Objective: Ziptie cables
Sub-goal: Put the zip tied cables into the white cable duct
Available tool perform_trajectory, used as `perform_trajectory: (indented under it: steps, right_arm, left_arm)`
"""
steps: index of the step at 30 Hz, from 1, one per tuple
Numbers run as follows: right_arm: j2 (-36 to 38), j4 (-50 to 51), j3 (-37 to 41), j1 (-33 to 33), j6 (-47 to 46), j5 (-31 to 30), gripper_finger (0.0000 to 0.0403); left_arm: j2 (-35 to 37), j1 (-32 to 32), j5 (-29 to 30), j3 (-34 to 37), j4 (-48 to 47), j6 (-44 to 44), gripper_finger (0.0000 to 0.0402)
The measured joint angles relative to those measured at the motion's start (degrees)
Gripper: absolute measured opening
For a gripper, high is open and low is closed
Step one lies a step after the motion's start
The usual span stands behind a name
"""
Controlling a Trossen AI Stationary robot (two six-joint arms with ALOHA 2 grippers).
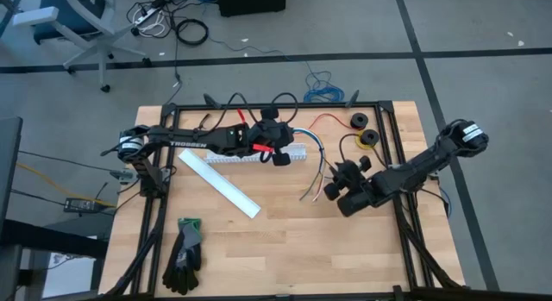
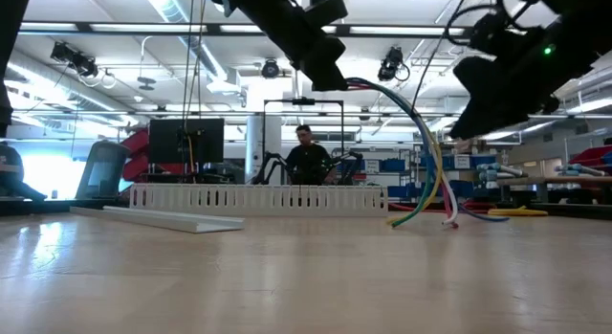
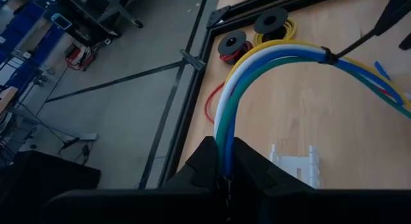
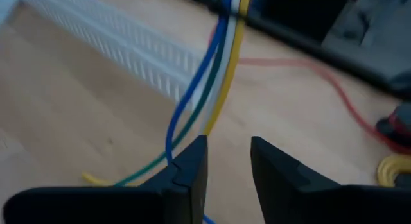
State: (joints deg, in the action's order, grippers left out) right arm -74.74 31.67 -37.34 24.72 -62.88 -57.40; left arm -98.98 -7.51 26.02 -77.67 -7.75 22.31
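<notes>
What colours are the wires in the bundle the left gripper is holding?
Yellow, white, green and blue cables, clearest in the left wrist view.

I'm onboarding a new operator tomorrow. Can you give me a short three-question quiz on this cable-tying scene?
1. True or false: the left pincer is shut on the cables.
2. Which is open, with nothing between its fingers? A) the right pincer B) the left pincer
3. Fill in: near the table's front left corner lies a pair of ____.

Key
1. True: the bundle's end is clamped between its fingers, above the slotted white channel.
2. A: the wires pass beside it, not through the gap.
3. Gloves.
</notes>
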Motion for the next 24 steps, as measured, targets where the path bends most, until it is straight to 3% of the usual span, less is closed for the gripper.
perform_trajectory:
  steps: [4, 12, 15, 20, 24]
  right_arm:
    - [0.6, 0.2, 0.0, -2.7, 2.2, 5.5, 0.0147]
    - [7.8, -0.4, 0.0, -7.0, 6.7, 8.1, 0.0240]
    - [10.5, -4.9, 0.0, -9.8, 11.8, 10.0, 0.0267]
    - [10.3, -18.0, -0.1, -16.7, 25.3, 19.5, 0.0286]
    - [8.7, -18.3, 0.0, -22.2, 26.8, 19.8, 0.0281]
  left_arm:
    - [0.0, 0.0, 0.0, 0.0, -1.2, 0.2, 0.0036]
    - [0.0, 0.0, -0.1, 0.0, -2.3, 1.7, 0.0033]
    - [0.0, 0.0, 0.1, 0.0, -0.8, 2.6, 0.0033]
    - [0.0, 0.0, 0.0, -0.3, 2.6, 3.0, 0.0033]
    - [0.0, 0.0, 0.1, -1.6, 1.9, 3.0, 0.0033]
